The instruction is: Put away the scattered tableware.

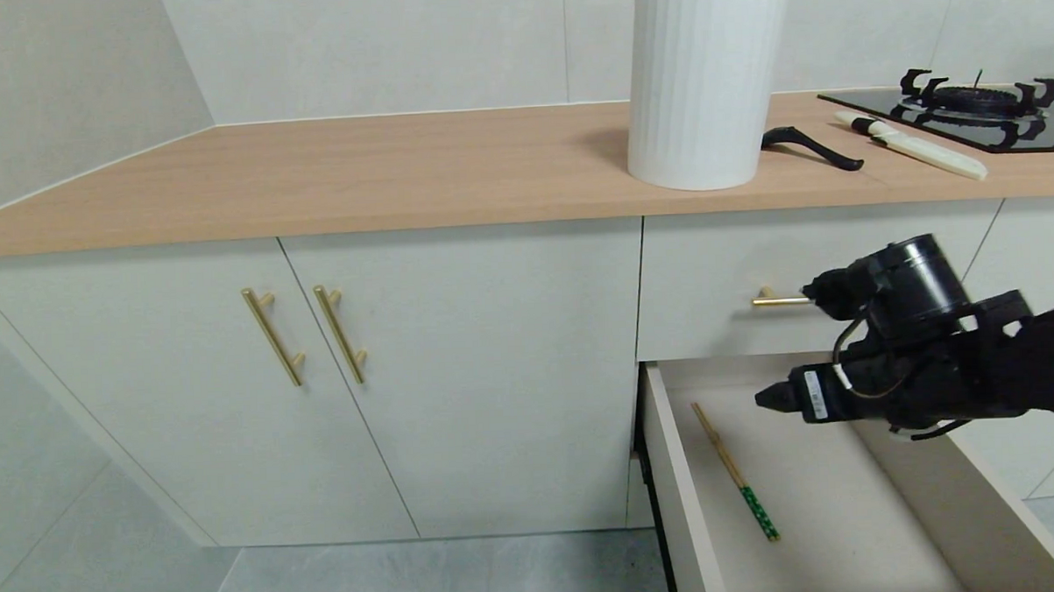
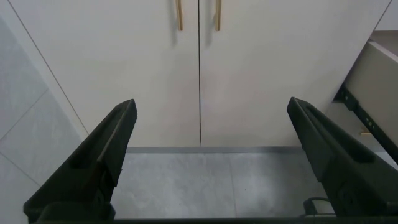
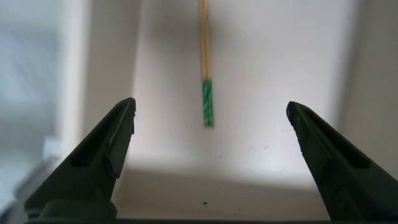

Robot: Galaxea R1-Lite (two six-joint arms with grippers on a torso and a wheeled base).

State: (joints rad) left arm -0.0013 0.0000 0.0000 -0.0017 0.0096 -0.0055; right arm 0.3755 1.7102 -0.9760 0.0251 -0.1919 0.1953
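Hovering with jaws spread wide and empty, the right gripper [image 3: 211,163] hangs over the open drawer [image 1: 673,475], where green-tipped chopsticks [image 1: 733,483] lie flat inside. The left gripper [image 2: 208,163], likewise agape, faces closed cabinet doors [image 2: 261,74]. A knife [image 1: 912,147] lies on the counter [image 1: 356,175].

A kitchen corner in even, soft light: pale tiled walls [image 1: 378,47] meet above a wood-grain countertop [image 1: 356,175] that runs the width of the room. A black glass gas hob [image 1: 968,110] is set into its far right end. Below it, two white cabinet doors [image 1: 495,376] carry slanted brass bar handles [image 1: 272,336], and a closed drawer front [image 1: 884,231] has a matching pull [image 1: 777,300]. Under that, a lower drawer [image 1: 681,501] stands pulled out. Grey floor tiles [image 1: 414,580] run up to the plinth.
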